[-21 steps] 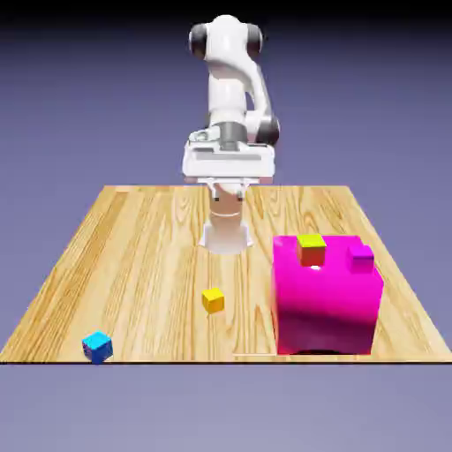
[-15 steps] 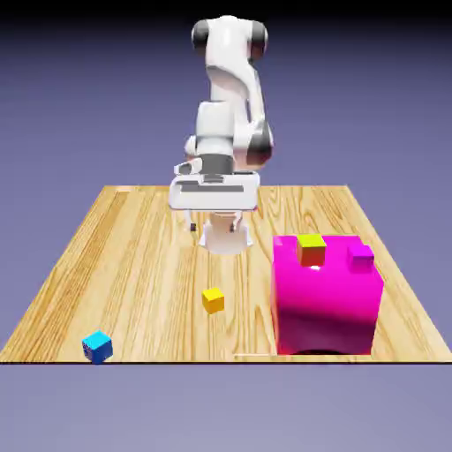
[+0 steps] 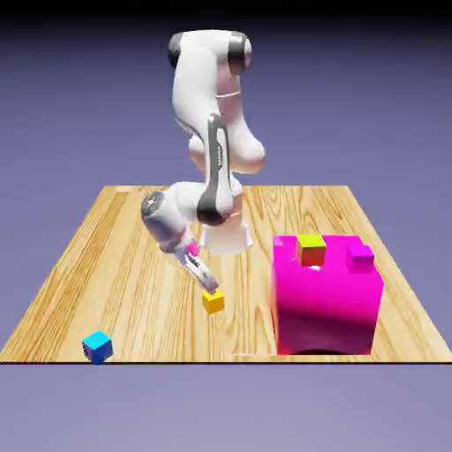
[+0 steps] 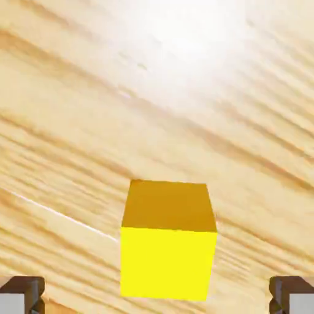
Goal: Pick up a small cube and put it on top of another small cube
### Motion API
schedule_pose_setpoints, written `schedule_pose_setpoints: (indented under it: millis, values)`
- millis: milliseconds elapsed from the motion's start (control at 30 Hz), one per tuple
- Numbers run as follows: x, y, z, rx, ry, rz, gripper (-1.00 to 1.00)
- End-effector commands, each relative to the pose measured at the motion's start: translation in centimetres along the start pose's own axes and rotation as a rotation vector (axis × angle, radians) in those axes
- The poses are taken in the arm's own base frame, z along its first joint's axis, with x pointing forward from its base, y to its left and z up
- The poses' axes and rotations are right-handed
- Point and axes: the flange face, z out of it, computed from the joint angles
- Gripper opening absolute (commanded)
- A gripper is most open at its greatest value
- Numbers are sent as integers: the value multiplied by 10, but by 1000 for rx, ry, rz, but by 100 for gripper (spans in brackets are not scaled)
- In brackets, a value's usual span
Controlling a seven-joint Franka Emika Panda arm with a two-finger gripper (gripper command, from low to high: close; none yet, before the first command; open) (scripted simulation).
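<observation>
We are counting five blocks on the wooden table (image 3: 132, 256): one yellow cube (image 3: 213, 301), one blue cube (image 3: 97, 346), one lime-topped cube (image 3: 311, 249), one small magenta cube (image 3: 360, 257) and one big magenta block (image 3: 327, 305). We are seeing one arm (image 3: 207, 132) and one gripper (image 3: 207, 282). The yellow cube is sitting on the bare wood near the middle of the table's front half, well apart from the blue cube, which is lying near the front corner on the exterior view's left. The big magenta block is standing toward the exterior view's right, and it is carrying both the lime-topped cube and the small magenta cube on its top face, near each other but apart, the lime-topped one nearer the block's middle. The arm is bending down and the gripper is slanting toward the yellow cube from above, its tip just beside the cube's upper edge. In the hand view the yellow cube (image 4: 168, 245) is showing large between the two grey fingertips (image 4: 21, 294), with clear wood showing on either side of it, so the jaws are standing wide apart and are grasping nothing. We are finding no brand, label or writing on any block, on the table or on the arm.
</observation>
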Motion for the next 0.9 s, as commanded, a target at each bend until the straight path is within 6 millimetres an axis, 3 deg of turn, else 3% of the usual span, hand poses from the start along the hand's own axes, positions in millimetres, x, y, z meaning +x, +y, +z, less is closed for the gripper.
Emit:
schedule_pose_setpoints:
  millis: [0,100,133,167,200,367,500,600,700,833,867]
  values:
    - [1,-2,13,0,-1,0,0]
    - [5,-4,52,0,1,1,0]
    - [6,-4,55,0,1,1,0]
    - [6,-4,55,0,1,1,-100]
    - [6,-4,55,0,1,1,-100]
    - [-1,2,-10,0,1,0,-100]
    - [-83,-16,-62,13,-8,8,-100]
    - [-155,-14,-98,14,-12,5,-100]
    - [-230,4,-131,7,-9,-5,-100]
    - [-328,53,-169,-10,10,-26,-100]
    - [-335,58,-171,-11,12,-28,-100]
